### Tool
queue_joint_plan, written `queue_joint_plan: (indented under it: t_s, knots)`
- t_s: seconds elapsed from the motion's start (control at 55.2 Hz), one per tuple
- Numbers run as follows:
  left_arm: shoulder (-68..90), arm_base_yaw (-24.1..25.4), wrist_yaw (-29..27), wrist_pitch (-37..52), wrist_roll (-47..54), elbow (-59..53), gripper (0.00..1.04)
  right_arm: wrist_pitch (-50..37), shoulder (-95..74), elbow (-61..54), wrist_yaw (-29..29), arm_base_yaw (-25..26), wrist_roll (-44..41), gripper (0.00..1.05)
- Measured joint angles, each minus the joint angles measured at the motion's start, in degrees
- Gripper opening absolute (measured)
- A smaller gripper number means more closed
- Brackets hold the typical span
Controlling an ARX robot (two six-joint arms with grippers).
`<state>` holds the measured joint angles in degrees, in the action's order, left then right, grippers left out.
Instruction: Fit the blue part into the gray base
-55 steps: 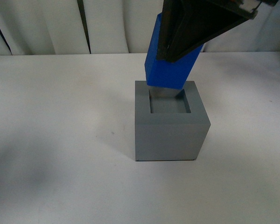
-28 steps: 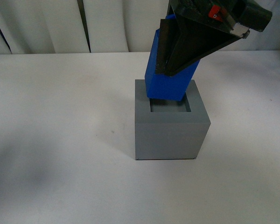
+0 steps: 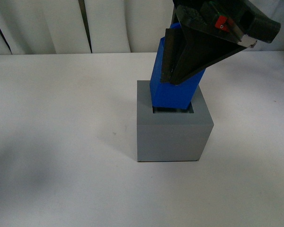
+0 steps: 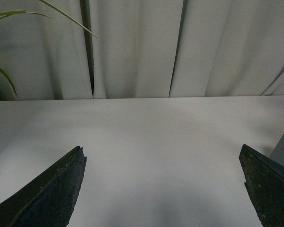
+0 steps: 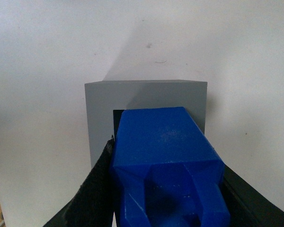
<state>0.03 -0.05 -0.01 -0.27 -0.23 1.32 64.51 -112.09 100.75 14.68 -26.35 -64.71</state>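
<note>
Right claw (image 3: 173,78) grasping the blue part (image 3: 173,97) over the gray base (image 3: 173,139)
Blue part is tilted, its lower end just above the gray base's top recess; gray base stands on the white desk (image 3: 61,142); left claw (image 4: 161,149) is released, jaws wide

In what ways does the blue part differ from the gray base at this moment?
Colour: the blue part is bright blue, the gray base matte gray. Size: the part is narrower than the base. Pose: the part leans, its lower end just above the base's recess, gripped by the right gripper; the base stands flat on the table. Both are square-sectioned blocks.
</note>
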Motion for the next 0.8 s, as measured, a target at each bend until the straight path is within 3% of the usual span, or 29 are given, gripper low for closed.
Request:
queue_joint_plan:
  t_s: [0.796]
  knots:
    - [0.00, 0.00, 0.00, 0.00, 0.02, 0.00, 0.99, -0.20, -0.13, -1.68, -1.62, -0.44, -0.61, 0.48]
